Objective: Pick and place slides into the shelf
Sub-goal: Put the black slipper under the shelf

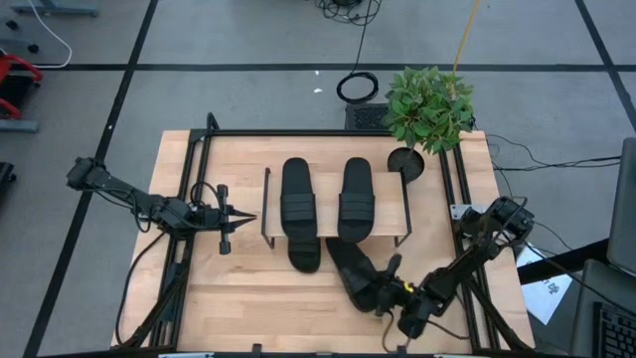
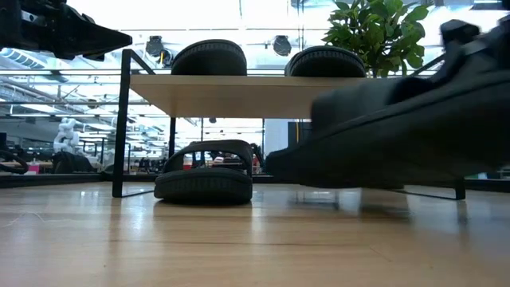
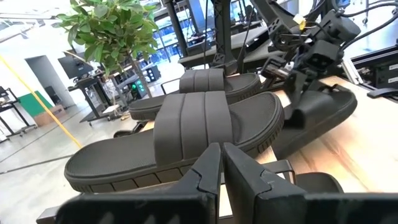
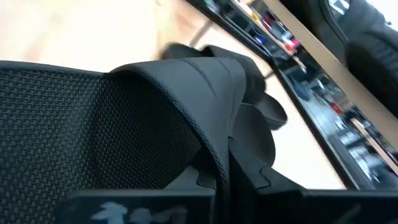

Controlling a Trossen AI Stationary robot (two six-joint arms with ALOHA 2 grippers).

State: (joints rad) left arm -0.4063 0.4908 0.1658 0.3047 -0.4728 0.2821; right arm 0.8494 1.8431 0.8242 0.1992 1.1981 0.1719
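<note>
Two black slides (image 1: 298,194) (image 1: 356,199) lie side by side on top of the light-wood shelf (image 1: 328,204). A third slide (image 1: 304,251) (image 2: 204,177) rests on its sole on the table under the shelf, with one end sticking out at the near side. My right gripper (image 1: 390,278) is shut on the fourth slide (image 1: 356,270) (image 2: 398,135), near the shelf's near right corner. My left gripper (image 1: 238,219) (image 2: 88,36) hovers shut just left of the shelf, above its top, pointing at it. My right gripper (image 4: 227,174) holds the fourth slide by the edge of its wide strap (image 4: 211,143), pinched with one finger under the strap and one over it. It comes slanting down from the table's near right. The slide is lifted clear and tilted, its far end (image 2: 319,163) lower, toward the shelf.
A potted green plant (image 1: 427,104) stands at the table's far right corner behind the shelf. The shelf's black end frames (image 1: 266,204) (image 1: 405,204) stand on either side. Bare tabletop (image 1: 248,298) lies near and left of the held slide.
</note>
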